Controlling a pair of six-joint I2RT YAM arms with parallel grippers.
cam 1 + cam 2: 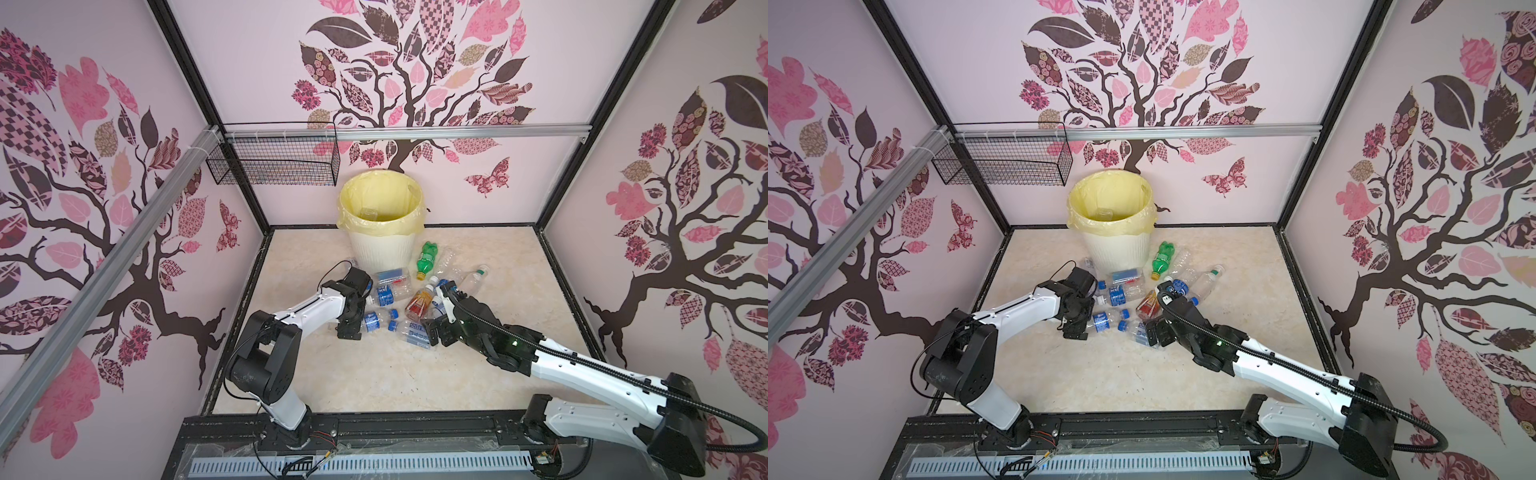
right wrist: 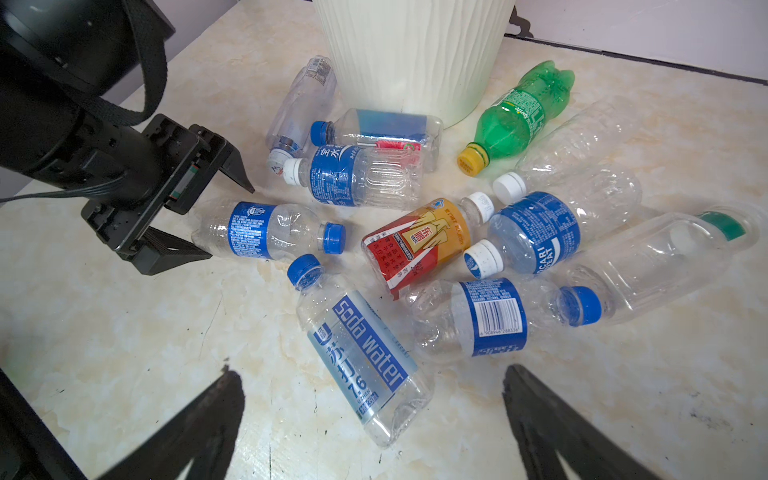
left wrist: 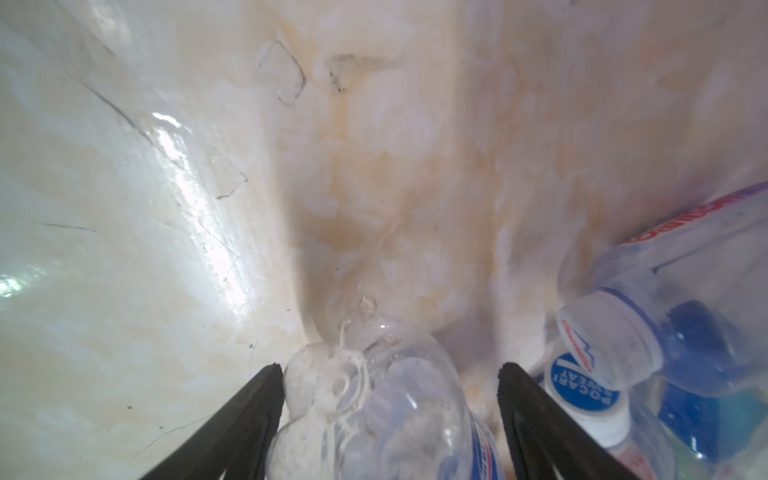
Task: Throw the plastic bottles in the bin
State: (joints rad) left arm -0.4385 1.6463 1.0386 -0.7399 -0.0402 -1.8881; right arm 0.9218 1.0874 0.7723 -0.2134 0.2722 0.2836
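Several plastic bottles (image 1: 415, 299) lie on the marble floor in front of the cream ribbed bin (image 1: 376, 249) with its yellow bag. Most are clear with blue labels. One is green (image 2: 519, 112) and one is amber-red (image 2: 419, 241). My left gripper (image 1: 361, 318) is open and low on the floor, straddling the base of a blue-labelled bottle (image 3: 374, 415). One finger (image 3: 257, 399) touches that base and the other stands apart from it. My right gripper (image 2: 370, 378) is open above the "soda water" bottle (image 2: 361, 353) and holds nothing. Another clear bottle (image 1: 368, 214) lies inside the bin.
A black wire mesh basket (image 1: 274, 160) hangs on the rail at the back left. Patterned walls and a black frame (image 1: 569, 299) close in the floor on three sides. Both arms' bases sit on the front rail (image 1: 374, 428).
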